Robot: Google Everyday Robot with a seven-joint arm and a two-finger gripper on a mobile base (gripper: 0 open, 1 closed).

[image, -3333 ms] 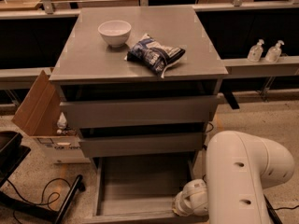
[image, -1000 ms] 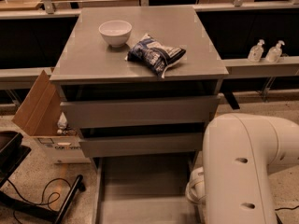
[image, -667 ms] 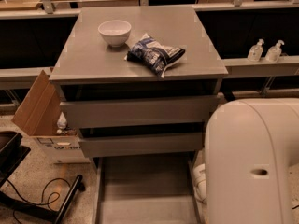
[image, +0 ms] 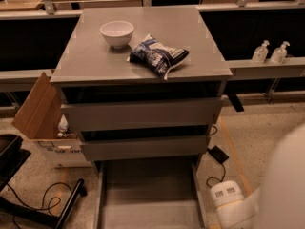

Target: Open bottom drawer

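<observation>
the bottom drawer (image: 148,194) stands pulled out, its tray open from above, though the middle drawer front (image: 145,148) overhangs its back end. to its right the gripper (image: 228,198) sits low, just beside the tray wall, and the robot's white arm (image: 286,185) fills that corner. a black adapter (image: 217,154) lies on the floor there. to the left, a cardboard box (image: 40,109) and a black stand's leg (image: 66,206) crowd the floor. on the cabinet top, a bowl (image: 116,32) and a snack bag (image: 158,55) take the middle.
</observation>
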